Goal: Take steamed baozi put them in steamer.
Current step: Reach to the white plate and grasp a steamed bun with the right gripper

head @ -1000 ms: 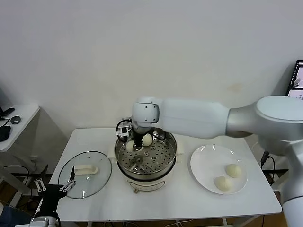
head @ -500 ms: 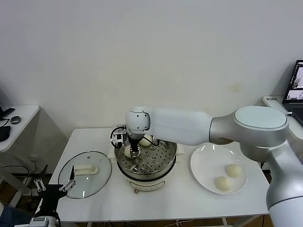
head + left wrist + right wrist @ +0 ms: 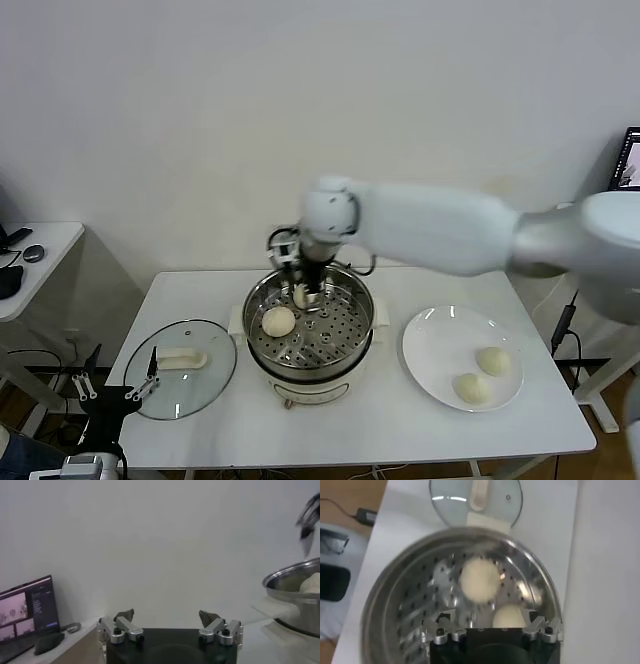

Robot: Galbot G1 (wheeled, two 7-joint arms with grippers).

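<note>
Head view: our right gripper (image 3: 306,283) over steamer (image 3: 352,338), two baozi (image 3: 279,321) inside, two on plate (image 3: 437,352) beside steamer.
Left wrist: left gripper (image 3: 170,626) spread, idle.
Right wrist: fingers (image 3: 540,628) spread, nothing pinched.

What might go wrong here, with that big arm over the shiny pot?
The right gripper hangs open low over the steamer, close above a baozi; it might bump it. Two baozi wait on the plate; fetching them means crossing the rim, which the arm might knock.
</note>
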